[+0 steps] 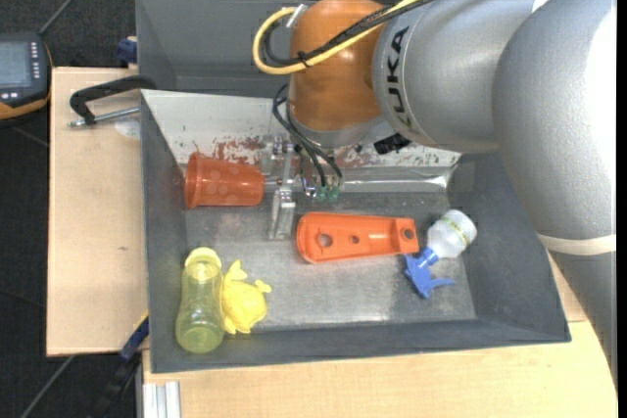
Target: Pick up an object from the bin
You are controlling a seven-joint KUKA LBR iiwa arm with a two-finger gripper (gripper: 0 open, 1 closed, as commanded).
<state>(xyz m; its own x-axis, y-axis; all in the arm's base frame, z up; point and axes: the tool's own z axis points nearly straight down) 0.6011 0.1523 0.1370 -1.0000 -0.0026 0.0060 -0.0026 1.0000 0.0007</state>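
Grey metal bin [162,240]: its sloped walls run down to a flat floor, so the loose things lie settled on that floor, mostly apart rather than heaped.
Arm [470,64]: it reaches in from the right, and its wrist, under an orange cover [333,64], bends over the back middle of the bin. That sets the hand pointing steeply down.
Hand [291,210]: it hangs low over the floor, in the gap between the orange cup and the flat orange bracket, just beside both. The wrist and its wiring hide too much to tell whether it is open or closed, or whether it grips anything.
Orange cup [223,181]: it lies on its side near the back-left wall, so it probably offers a round wall that could roll under a push.
Flat orange bracket [355,238]: it lies flat across the middle of the floor, with holes along it, and its left end is nearest the hand. Being so flat, it would likely need a pinch across its edges.
Yellow-green bottle [200,301]: it lies on its side in the front-left corner, touching a crumpled yellow thing [243,301], well apart from the hand.
White bottle [451,235]: it lies at the right with a blue part [426,274] at its front end.
Likely pick: the cup or the bracket, judged by nearness alone.
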